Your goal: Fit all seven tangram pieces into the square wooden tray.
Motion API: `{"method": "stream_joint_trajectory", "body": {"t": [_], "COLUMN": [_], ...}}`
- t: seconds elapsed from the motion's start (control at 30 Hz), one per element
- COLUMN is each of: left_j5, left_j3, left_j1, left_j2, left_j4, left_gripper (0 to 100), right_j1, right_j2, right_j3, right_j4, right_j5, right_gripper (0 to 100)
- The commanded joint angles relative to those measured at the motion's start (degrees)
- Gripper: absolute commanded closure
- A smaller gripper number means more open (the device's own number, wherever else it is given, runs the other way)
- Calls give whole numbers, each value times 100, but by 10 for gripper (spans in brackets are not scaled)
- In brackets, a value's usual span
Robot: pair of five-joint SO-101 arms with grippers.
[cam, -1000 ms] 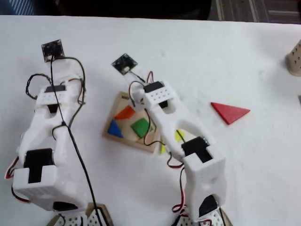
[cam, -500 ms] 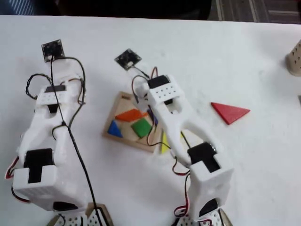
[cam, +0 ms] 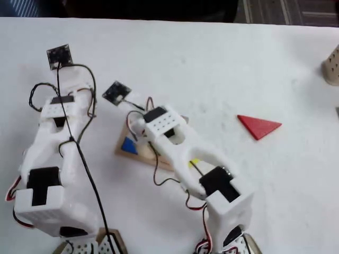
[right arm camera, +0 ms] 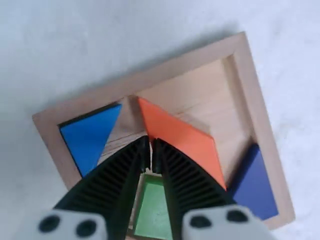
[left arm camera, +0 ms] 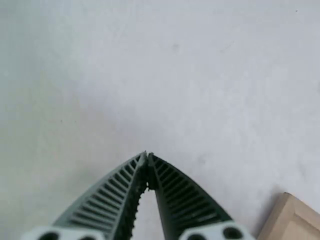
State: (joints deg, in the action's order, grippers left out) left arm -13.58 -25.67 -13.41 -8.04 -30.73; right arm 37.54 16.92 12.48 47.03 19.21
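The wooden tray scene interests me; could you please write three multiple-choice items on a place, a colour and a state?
1. Where lies the red triangle? A in a pincer; B on the white table; C atop an arm.
2. What colour is the parallelogram in the wooden tray? A orange; B yellow; C red.
3. How is the right pincer? A wide open; B shut; C clamping a triangle.
Answers: B, it lies on the table apart from the tray; A, the right wrist view shows it orange; B, its tips meet, nothing between.
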Motion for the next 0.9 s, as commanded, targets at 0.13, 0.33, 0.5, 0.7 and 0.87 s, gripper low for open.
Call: {"method": "stream_joint_trajectory", "body": {"t": [0.13, 0.33, 0.5, 0.7, 0.87], "left_j5": [0, 0, 0, 0, 0], "left_j3": [264, 255, 255, 264, 264], "left_j1": [4, 4, 4, 4, 4], "left_j2": [48, 48, 48, 48, 48], "left_j4": [123, 114, 114, 141, 149], "left_gripper": [977, 977, 977, 977, 977], "right_j1": [-637, -927, -989, -690, -92], "right_j2": [-224, 268, 31, -813, -866], "right_j3": [-53, -580, -976, -378, 352], "right_j4": [-400, -347, 286, 374, -303], "right_j5": [-35, -18, -62, -70, -70], "right_gripper": [981, 981, 981, 981, 981]}}
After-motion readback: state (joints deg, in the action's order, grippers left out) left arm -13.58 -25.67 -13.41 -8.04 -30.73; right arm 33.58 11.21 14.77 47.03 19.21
